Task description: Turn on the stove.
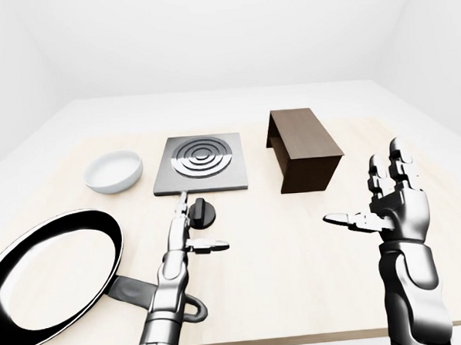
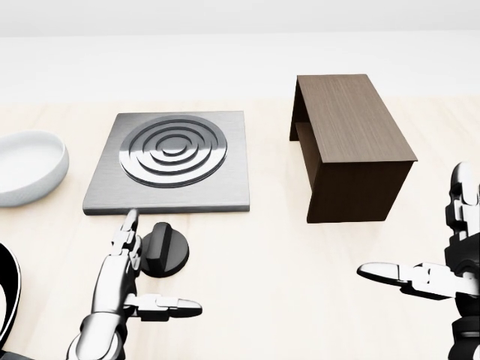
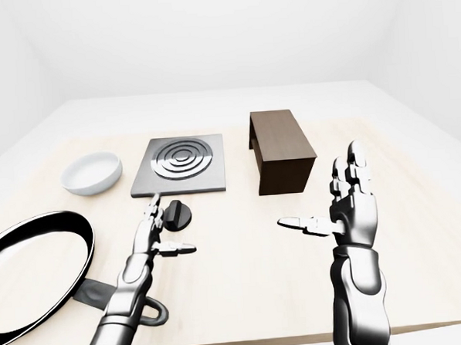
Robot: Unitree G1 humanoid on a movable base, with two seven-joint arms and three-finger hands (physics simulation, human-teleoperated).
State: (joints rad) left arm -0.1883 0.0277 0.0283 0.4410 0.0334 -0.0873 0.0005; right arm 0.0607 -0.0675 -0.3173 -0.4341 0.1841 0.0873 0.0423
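Note:
The stove (image 2: 171,162) is a grey square plate with ringed burner coils, left of centre in the head view. Just below it lies its round black knob (image 2: 164,250) with a raised grip bar. My left hand (image 2: 142,268) is open right beside the knob's left edge; its fingers (image 2: 127,235) point up toward the stove and the thumb sticks out to the right below the knob. Whether the fingers touch the knob I cannot tell. My right hand (image 2: 442,255) is open at the right edge, away from both, thumb pointing left.
A dark wooden box-shaped stand (image 2: 346,146) is right of the stove. A white bowl (image 2: 26,166) sits at the left edge. A large black frying pan (image 1: 50,275) lies at lower left in the left-eye view, handle under my left forearm.

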